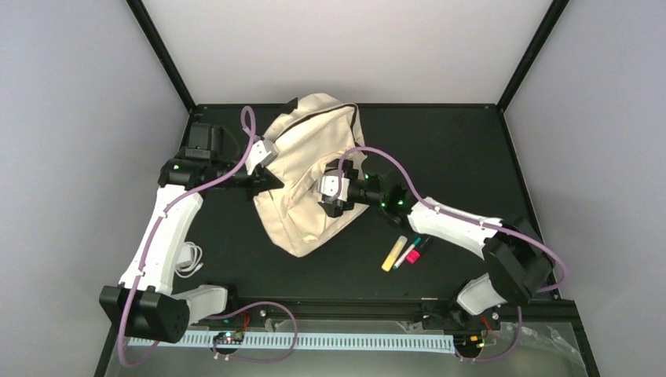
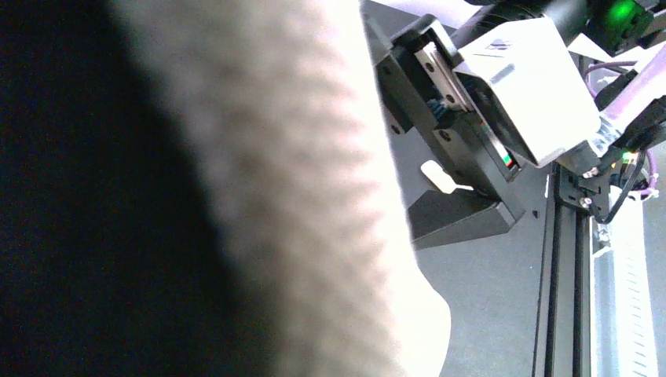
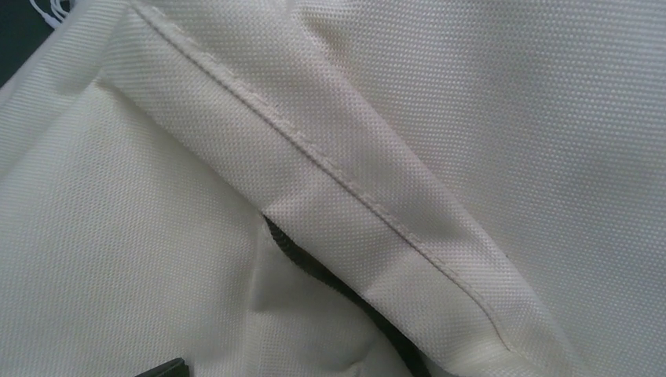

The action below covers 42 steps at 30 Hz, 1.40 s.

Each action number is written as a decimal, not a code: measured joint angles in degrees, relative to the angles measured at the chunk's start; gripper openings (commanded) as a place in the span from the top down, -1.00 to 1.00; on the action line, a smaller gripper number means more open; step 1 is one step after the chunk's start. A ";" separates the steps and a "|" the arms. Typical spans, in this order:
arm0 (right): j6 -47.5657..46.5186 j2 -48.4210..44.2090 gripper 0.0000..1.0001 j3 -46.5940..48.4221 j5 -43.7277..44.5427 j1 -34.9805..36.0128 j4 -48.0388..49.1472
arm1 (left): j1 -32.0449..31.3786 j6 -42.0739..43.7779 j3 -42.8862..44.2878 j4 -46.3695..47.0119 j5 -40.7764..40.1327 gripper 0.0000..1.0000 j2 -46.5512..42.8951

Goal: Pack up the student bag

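Top: cream bag, dark zip line, crumpled, upper centre on black counter; left jaws pinch its left edge. Left wrist: blurred bag weave mid-frame. Right wrist: bag seam, dark zip; right jaws can't tell.

Student bag: lies mid-worktop, toward the back.
Left tool: at the bag's left edge.
Right tool: over the bag's right half.
Markers: on the worktop, front-right of the bag.
Cable: front-left, beside the left arm.
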 measured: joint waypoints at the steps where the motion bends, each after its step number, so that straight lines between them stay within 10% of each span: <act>1: -0.59 0.46 -0.95 1.11 -0.35 -0.09 -1.51 | -0.13 0.09 0.17 -0.07 0.00 0.97 0.07; 26: -14.40 5.88 -0.59 15.65 -10.14 -0.70 -32.28 | -3.54 4.96 11.65 -4.00 -4.96 0.97 5.42; 42: -8.37 -11.67 -0.74 4.79 -12.81 0.63 -32.65 | -5.44 12.20 12.90 -3.72 -11.06 0.97 6.05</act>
